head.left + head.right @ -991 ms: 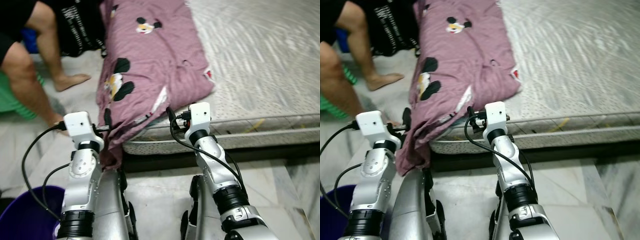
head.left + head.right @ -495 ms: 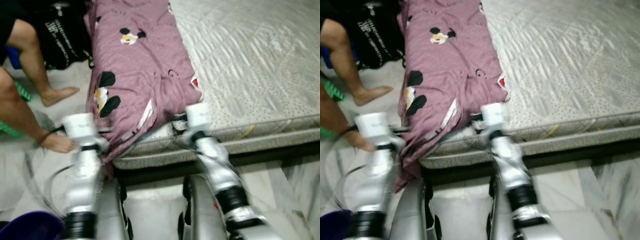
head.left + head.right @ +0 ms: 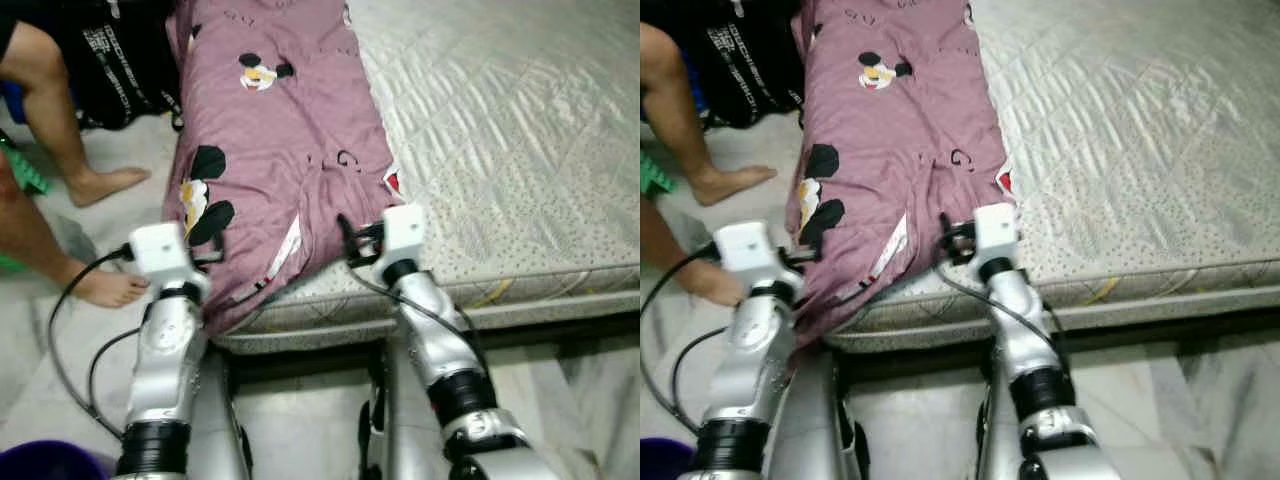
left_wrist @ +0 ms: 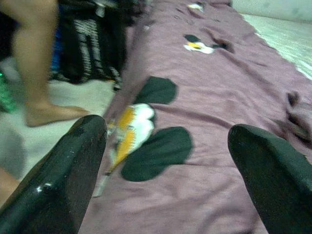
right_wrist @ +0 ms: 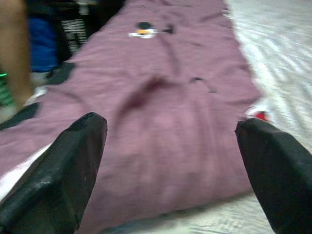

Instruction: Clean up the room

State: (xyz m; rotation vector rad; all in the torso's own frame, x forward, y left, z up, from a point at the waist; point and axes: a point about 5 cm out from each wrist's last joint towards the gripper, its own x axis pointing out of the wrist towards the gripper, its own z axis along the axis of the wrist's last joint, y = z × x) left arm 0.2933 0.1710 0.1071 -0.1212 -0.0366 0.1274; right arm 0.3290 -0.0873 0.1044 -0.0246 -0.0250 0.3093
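Both grippers agape over blanket

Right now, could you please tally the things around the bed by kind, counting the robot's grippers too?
Purple cartoon-print blanket: 1
Grey quilted mattress: 1
Black bag with white lettering: 1
Purple tub: 1
Person's bare feet: 2, one by the bag, one beside the left arm
Grippers, jaws open: 2, left gripper, right gripper
Total: 8
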